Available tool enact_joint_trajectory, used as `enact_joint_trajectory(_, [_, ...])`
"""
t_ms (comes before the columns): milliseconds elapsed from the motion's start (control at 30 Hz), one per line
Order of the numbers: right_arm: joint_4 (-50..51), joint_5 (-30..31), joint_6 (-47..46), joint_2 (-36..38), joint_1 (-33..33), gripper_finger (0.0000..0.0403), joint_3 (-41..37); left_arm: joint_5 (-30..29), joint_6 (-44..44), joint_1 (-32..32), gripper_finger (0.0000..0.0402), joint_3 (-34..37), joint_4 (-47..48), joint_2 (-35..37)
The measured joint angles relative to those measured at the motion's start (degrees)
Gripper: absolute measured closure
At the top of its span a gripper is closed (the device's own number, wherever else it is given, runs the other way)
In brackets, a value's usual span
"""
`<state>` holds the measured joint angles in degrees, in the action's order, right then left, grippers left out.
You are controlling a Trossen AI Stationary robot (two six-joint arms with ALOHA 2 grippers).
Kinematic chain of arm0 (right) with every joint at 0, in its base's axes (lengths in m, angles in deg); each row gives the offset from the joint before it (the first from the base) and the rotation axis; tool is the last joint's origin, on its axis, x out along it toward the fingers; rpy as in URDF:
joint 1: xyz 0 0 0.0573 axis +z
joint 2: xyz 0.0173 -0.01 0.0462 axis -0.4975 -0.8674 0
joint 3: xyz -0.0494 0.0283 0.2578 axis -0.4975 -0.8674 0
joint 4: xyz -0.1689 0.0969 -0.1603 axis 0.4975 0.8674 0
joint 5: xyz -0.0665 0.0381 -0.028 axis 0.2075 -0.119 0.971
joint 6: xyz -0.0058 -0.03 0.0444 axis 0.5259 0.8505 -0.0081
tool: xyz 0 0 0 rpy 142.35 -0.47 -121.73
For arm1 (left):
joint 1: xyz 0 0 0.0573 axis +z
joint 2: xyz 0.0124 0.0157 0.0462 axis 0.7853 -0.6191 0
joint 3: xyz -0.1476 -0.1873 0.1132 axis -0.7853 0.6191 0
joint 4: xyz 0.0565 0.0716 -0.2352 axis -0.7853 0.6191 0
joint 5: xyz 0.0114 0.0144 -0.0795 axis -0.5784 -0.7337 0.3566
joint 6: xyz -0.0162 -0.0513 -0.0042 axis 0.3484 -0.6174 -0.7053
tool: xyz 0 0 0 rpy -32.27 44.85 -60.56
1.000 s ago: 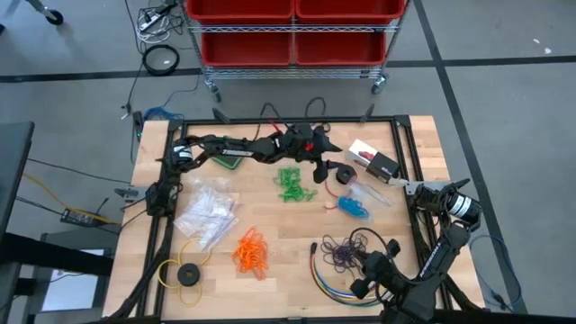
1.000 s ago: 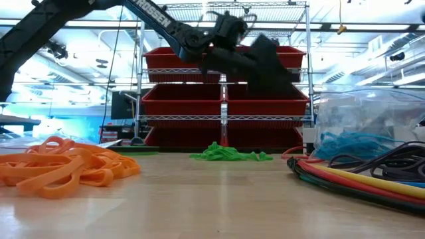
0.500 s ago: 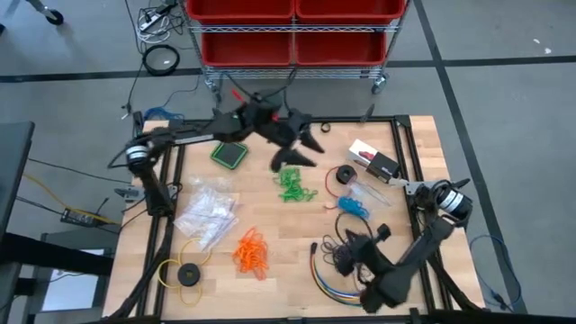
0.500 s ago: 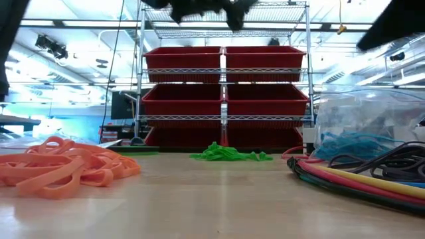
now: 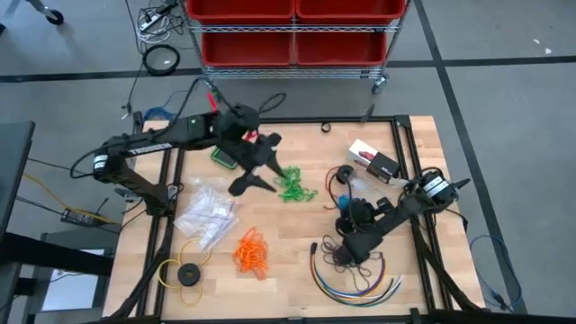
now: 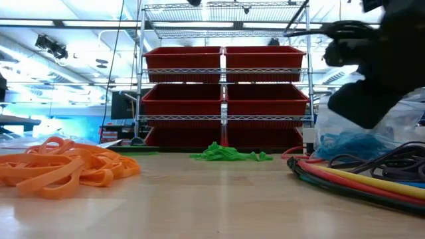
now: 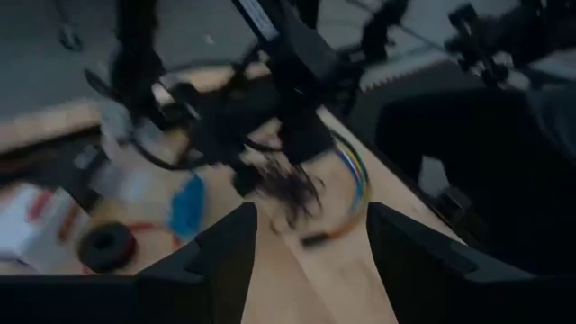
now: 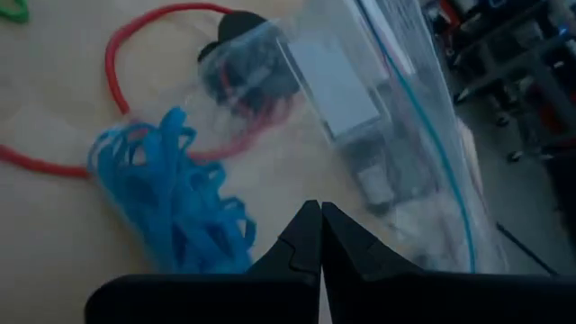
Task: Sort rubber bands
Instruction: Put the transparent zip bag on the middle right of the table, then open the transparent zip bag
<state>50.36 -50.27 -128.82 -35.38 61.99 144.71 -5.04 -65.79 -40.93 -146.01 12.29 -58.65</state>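
your left gripper (image 5: 258,171) hangs with fingers part open, the green rubber bands (image 5: 292,186) well below its tips. your right gripper (image 8: 319,236) is pinched closed and empty, the blue rubber bands (image 8: 171,200) just ahead of it.

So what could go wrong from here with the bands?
1. The right tool, shut with nothing visibly in it, sits close to the blue bands, which lie against a clear bag and a red cable; a grab there could catch those too.
2. The purple bands lie within the curve of the multicoloured cables, so lifting them may drag the cables.
3. The left tool, open high above the green bands, could scatter them.
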Motion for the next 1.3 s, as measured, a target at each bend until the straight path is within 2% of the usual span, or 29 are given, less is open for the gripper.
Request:
enact_joint_trajectory(167, [0.1,2.1,5.8,0.0,-3.4,0.0403,0.0,-4.3,1.1,-3.7,0.0183,0.0,6.5,0.1])
enact_joint_trajectory(333, [-0.1,0.9,11.5,0.0,-7.7,0.0403,0.0,-10.6,1.2,-7.5,0.0183,1.6,9.8,0.2])
enact_joint_trajectory(533, [-5.8,-2.9,21.7,0.1,-12.5,0.0403,0.0,-12.5,-1.8,-10.6,0.0183,7.8,10.7,2.5])
enact_joint_trajectory(733, [0.1,-2.4,20.4,0.1,-14.6,0.0403,0.0,-15.2,-6.0,-13.0,0.0183,15.7,9.5,5.3])
enact_joint_trajectory(900, [-1.0,-1.6,23.2,1.4,-15.5,0.0403,0.4,-16.2,-10.4,-14.5,0.0183,24.0,3.9,9.0])
enact_joint_trajectory(1100, [-8.9,-1.8,29.3,3.7,-17.2,0.0403,0.3,-17.4,-16.2,-16.7,0.0183,35.1,-6.7,15.2])
enact_joint_trajectory(1300, [-9.6,4.1,29.0,4.1,-18.1,0.0403,0.3,-25.1,-20.5,-18.9,0.0184,46.6,-17.2,21.9])
